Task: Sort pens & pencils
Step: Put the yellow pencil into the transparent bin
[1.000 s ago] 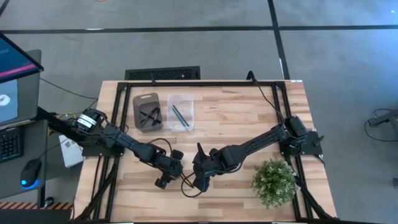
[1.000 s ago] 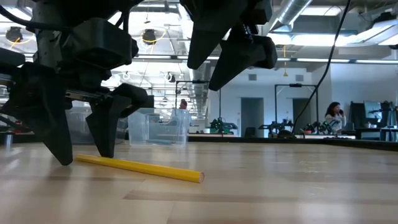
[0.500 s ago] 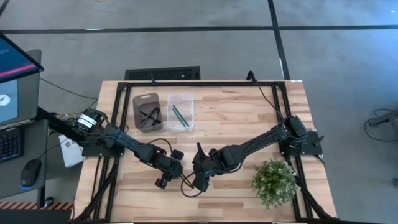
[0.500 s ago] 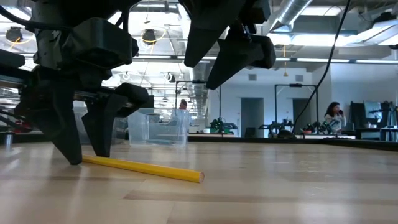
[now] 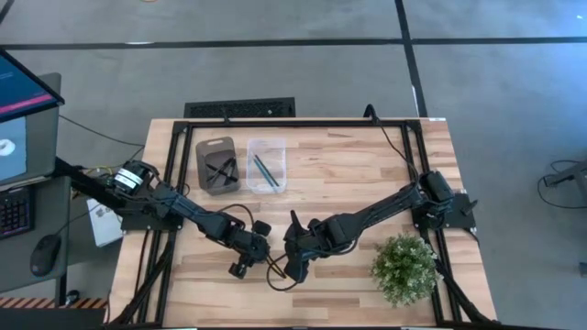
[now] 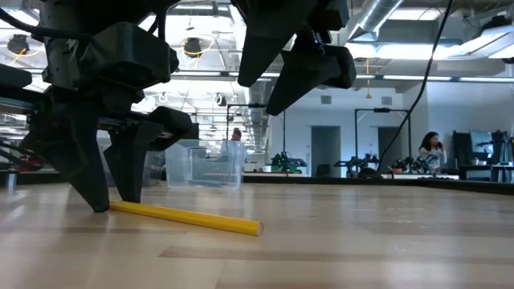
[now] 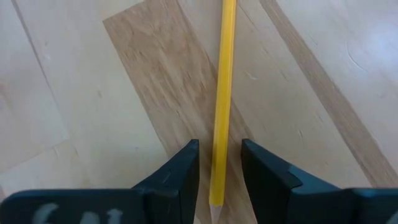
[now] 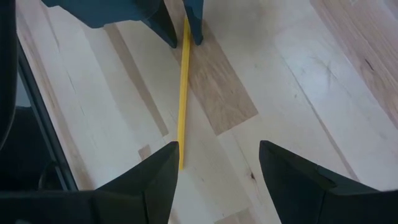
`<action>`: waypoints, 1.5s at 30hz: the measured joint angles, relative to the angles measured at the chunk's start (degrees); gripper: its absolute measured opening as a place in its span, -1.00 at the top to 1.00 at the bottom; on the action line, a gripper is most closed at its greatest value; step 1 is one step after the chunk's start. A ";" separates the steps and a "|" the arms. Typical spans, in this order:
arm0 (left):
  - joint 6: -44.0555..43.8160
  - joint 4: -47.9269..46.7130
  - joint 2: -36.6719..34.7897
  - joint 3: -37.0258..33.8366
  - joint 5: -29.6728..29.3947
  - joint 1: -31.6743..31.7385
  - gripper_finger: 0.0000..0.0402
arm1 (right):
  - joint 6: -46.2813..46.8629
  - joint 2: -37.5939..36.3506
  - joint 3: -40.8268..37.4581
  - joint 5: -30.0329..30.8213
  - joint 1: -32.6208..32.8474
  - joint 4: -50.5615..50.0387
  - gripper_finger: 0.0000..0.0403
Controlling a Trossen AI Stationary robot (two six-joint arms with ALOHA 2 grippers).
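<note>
Straddling yellow pencil, left hand seemingly touching.

Both arms are dark, near-black, built of blocky segments joined by rounded housings. The left arm carries a round silver-and-black motor cap near its base, and thin black cables loop along its forearm. The right arm shows a similar boxy black base block with cabling running beside it. The left gripper has two matte dark fingers with wedge-shaped, tapering tips and flat inner faces. The right gripper has the same broad, angular dark fingers, smooth and unmarked.
</note>
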 joint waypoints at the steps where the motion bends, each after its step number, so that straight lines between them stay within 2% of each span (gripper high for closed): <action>1: 0.02 0.04 0.00 0.00 -0.02 0.00 0.49 | 0.00 0.00 0.00 0.00 0.00 -0.02 -0.21; 8: 0.15 0.39 0.04 0.00 -0.13 0.00 0.60 | -0.43 0.00 0.00 0.00 0.00 -0.02 -0.21; 19: 0.37 0.98 0.11 -0.05 -0.68 0.00 0.96 | -0.44 0.00 0.00 0.00 0.00 -0.02 -0.21; 45: 1.29 0.98 0.11 -0.05 -0.12 0.07 0.98 | -0.48 0.00 0.00 0.00 0.00 -0.04 -0.21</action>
